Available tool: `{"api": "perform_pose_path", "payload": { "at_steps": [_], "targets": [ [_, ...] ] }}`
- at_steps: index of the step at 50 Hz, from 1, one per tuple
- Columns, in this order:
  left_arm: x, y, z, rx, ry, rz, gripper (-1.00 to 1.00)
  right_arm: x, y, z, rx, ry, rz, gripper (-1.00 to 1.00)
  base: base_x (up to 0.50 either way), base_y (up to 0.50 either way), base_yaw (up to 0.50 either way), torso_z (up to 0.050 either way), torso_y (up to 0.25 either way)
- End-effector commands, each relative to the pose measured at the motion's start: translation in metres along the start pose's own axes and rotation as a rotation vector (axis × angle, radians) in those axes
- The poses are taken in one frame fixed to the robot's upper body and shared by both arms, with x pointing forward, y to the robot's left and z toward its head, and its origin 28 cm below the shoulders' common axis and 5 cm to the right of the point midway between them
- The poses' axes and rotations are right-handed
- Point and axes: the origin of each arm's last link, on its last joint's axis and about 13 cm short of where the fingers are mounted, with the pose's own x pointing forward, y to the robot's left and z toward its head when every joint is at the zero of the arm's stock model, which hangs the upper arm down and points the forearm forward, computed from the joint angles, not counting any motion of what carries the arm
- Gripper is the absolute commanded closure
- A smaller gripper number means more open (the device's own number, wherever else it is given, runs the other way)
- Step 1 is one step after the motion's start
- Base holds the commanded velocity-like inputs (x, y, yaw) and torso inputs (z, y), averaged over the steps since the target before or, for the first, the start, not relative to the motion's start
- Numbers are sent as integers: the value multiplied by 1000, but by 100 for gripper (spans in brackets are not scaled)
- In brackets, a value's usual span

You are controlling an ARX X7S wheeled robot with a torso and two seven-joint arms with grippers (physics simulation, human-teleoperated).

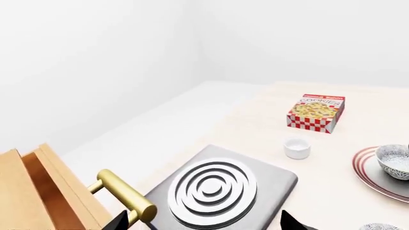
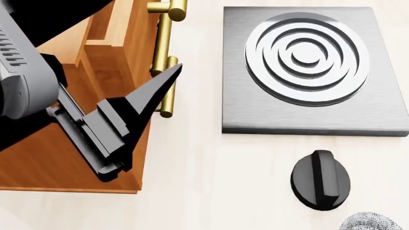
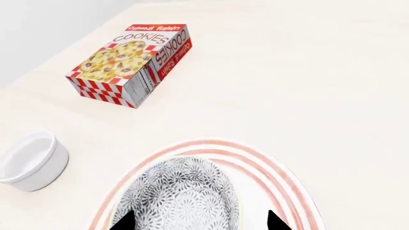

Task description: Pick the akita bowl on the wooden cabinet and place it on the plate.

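Observation:
A patterned akita bowl [image 3: 179,191] stands upright inside the red-ringed plate [image 3: 281,182]. My right gripper [image 3: 199,221] hovers just over it, open; one black tip overlaps the bowl's rim and the other is out over bare plate. The same bowl [image 1: 393,160] and plate [image 1: 367,175] show at the edge of the left wrist view. My left gripper [image 1: 204,223] is open and empty, raised between the wooden cabinet [image 2: 38,163] and the stove. No bowl shows on the cabinet's visible part.
A grey square stove [image 2: 255,105] sits beside the cabinet, with a black knob [image 2: 321,179] in front of it. A look-alike bowl [image 2: 372,223] peeks in by the knob. A drawer with a brass handle [image 1: 124,194] stands pulled out. A cookies box [image 3: 131,64] and a white cup [image 3: 28,160] lie beyond the plate.

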Motion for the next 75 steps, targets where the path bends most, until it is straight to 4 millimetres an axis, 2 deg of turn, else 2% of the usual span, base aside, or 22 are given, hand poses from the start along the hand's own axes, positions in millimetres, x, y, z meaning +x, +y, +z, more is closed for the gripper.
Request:
{"api": "perform_pose_path", "payload": {
  "at_steps": [1,19,26,48,75],
  "targets": [
    [-3,0,1,-4,-7,6,-100,-3,0,5,-2,-10,6,-100,0,0,0,0,0],
    [-8,2,6,5,-16,18,-100,-21,29,43,-7,-120,104,-100,0,0,0,0,0],
    [-9,1,7,4,-19,18,-100,-34,42,62,13,-193,176,-100,0,0,0,0,0],
    [-10,1,4,-2,-16,22,-100,-74,70,99,-11,-329,348,-100,0,0,0,0,0],
    [-11,1,7,-8,-25,22,-100,-111,93,121,-19,-432,510,-100,0,0,0,0,0]
  ]
}}
